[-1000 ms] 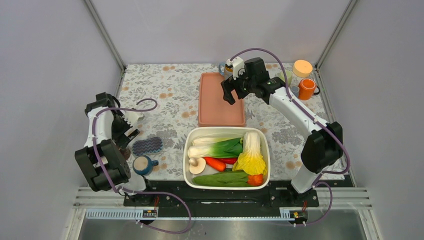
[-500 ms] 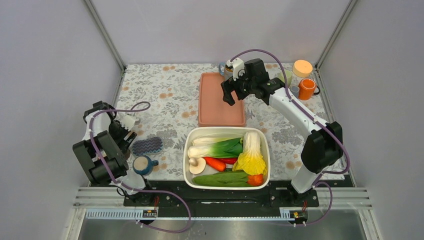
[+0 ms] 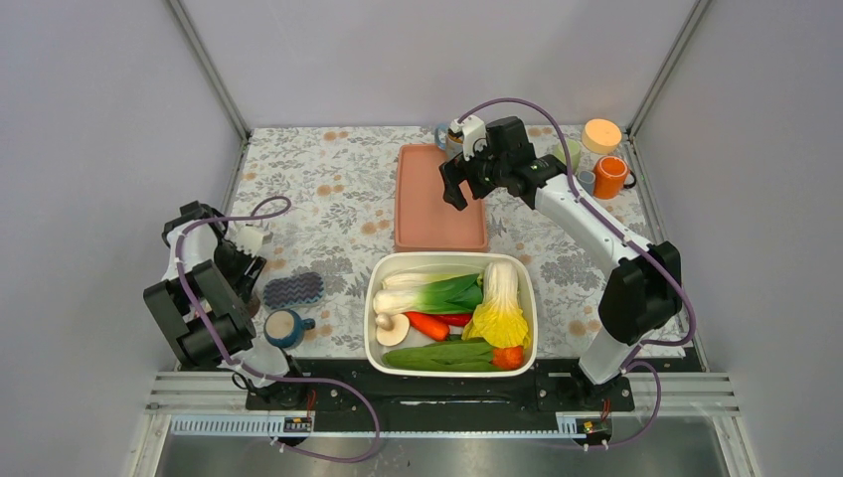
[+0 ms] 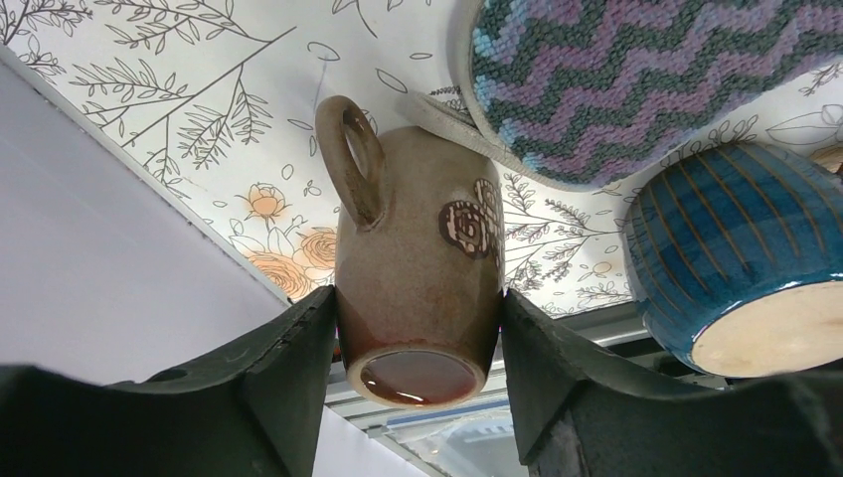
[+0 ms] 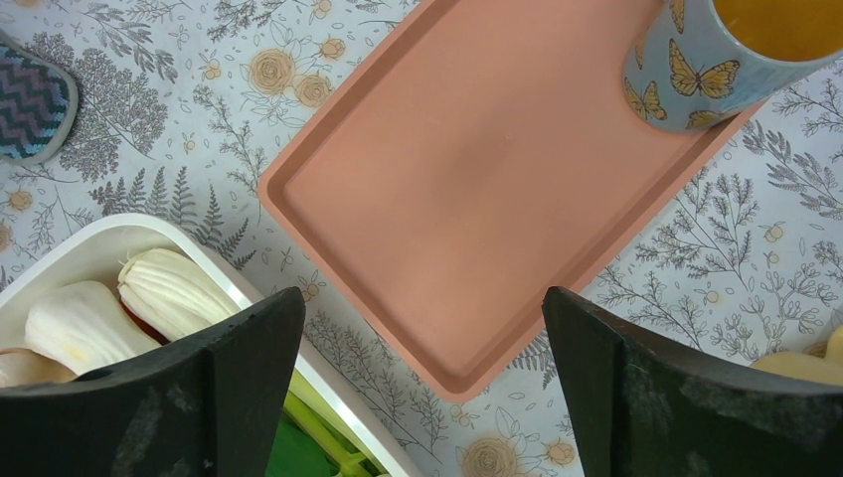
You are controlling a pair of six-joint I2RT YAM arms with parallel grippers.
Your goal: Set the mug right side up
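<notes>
A brown speckled mug (image 4: 418, 258) stands upside down on the floral cloth at the table's left edge, its glazed base facing my left wrist camera and its handle (image 4: 355, 159) pointing away to the left. My left gripper (image 4: 418, 368) is shut on the mug, one jaw pressed against each side near the base. From above, the left gripper (image 3: 249, 280) covers most of the mug. My right gripper (image 5: 422, 388) hangs open and empty over the pink tray (image 5: 477, 199) at the back of the table.
A knitted zigzag pad (image 4: 636, 79) and a blue striped mug (image 4: 736, 248) sit right beside the brown mug. The enclosure wall (image 4: 99, 248) is close on its other side. A white tub (image 3: 376, 288) holds vegetables. A butterfly mug (image 5: 716, 60) stands on the tray's far corner; an orange mug (image 3: 608, 177) stands far right.
My left arm drew back toward the near left corner and its jaws closed in from wide open onto the brown mug. The right arm stayed put.
</notes>
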